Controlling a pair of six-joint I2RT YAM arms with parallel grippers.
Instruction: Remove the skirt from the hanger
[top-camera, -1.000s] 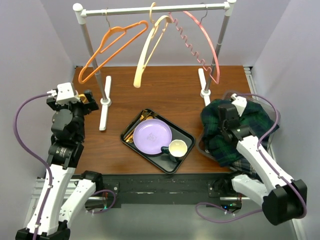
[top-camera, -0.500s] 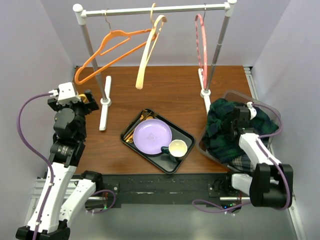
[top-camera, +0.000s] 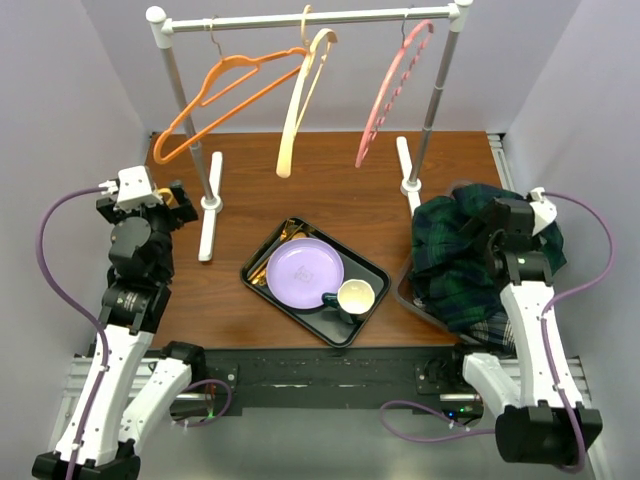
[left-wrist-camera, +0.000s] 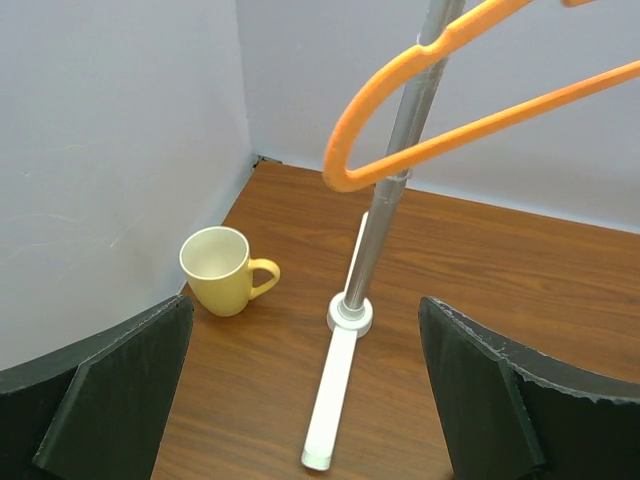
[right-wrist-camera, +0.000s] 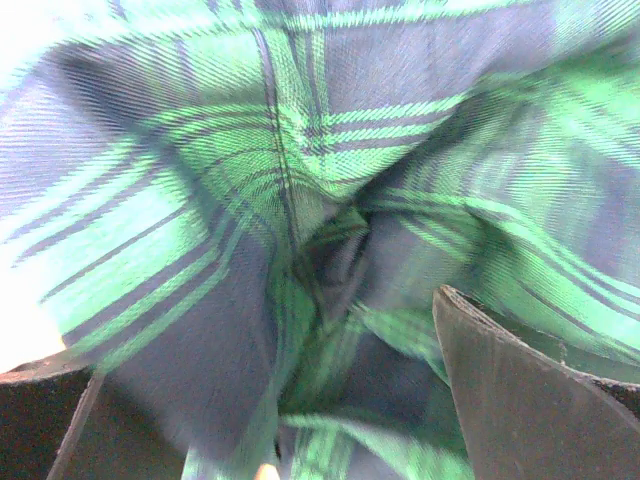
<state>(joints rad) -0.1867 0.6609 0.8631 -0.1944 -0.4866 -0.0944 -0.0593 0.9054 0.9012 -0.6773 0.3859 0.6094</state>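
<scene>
The dark green plaid skirt (top-camera: 450, 265) lies bunched in a clear bin (top-camera: 403, 288) at the table's right edge, off any hanger. The bare pink hanger (top-camera: 393, 95) hangs tilted on the rail at the right. My right gripper (top-camera: 494, 224) hovers just over the skirt's right side. In the right wrist view its fingers (right-wrist-camera: 530, 400) stand wide apart and open (right-wrist-camera: 290, 400), with the blurred plaid skirt (right-wrist-camera: 300, 180) filling the view beyond them. My left gripper (top-camera: 166, 206) sits far left, open (left-wrist-camera: 310, 390) and holding nothing.
An orange hanger (top-camera: 225, 100) and a cream hanger (top-camera: 298, 105) hang on the white rail (top-camera: 300, 20). The rack's feet (top-camera: 209, 215) stand on the wood table. A black tray (top-camera: 262, 255) holds a purple plate (top-camera: 303, 270) and a mug (top-camera: 353, 298). A yellow mug (left-wrist-camera: 222, 270) stands by the left wall.
My right gripper went from shut to open, letting go of the skirt, and drew back to the right. The pink hanger swung on the rail. The left arm stayed put.
</scene>
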